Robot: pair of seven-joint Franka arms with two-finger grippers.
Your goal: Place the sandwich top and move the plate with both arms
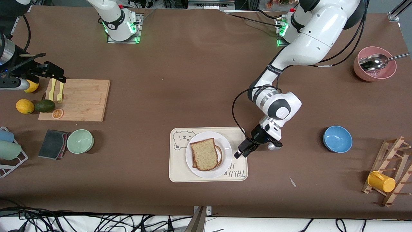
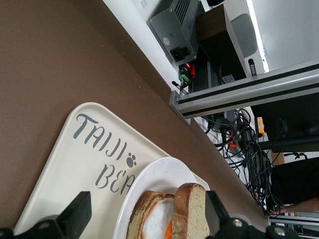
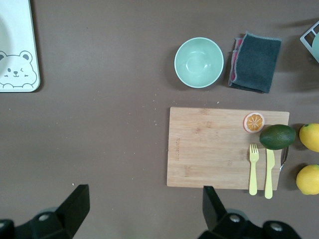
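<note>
Top (image 1: 204, 154) sits on the egg slice on plate (image 1: 225, 146), plate on tray (image 1: 175, 167). Left gripper (image 1: 243, 151) fingers apart, empty, over tray edge. Right gripper (image 3: 144, 209) fingers apart, waits over table by the board (image 1: 82, 100). Placing looks done; plate move w/ both arms left.

Brown table (image 1: 193, 80), wide and matte. At the middle, near the front camera: cream bear tray (image 1: 180, 172). Toward the right arm's end: wooden cutting board (image 1: 83, 100), two lemons (image 1: 24, 106) and an avocado (image 1: 44, 105) beside it, mint bowl (image 1: 80, 141) nearer the camera, dark folded cloth (image 1: 53, 144) just beside that, wire rack (image 1: 9, 161) at the table's edge. Toward the left arm's end: blue bowl (image 1: 337, 139), pink bowl (image 1: 375, 63) close to the arm's base, wooden mug rack (image 1: 394, 170) nearest the camera.
</note>
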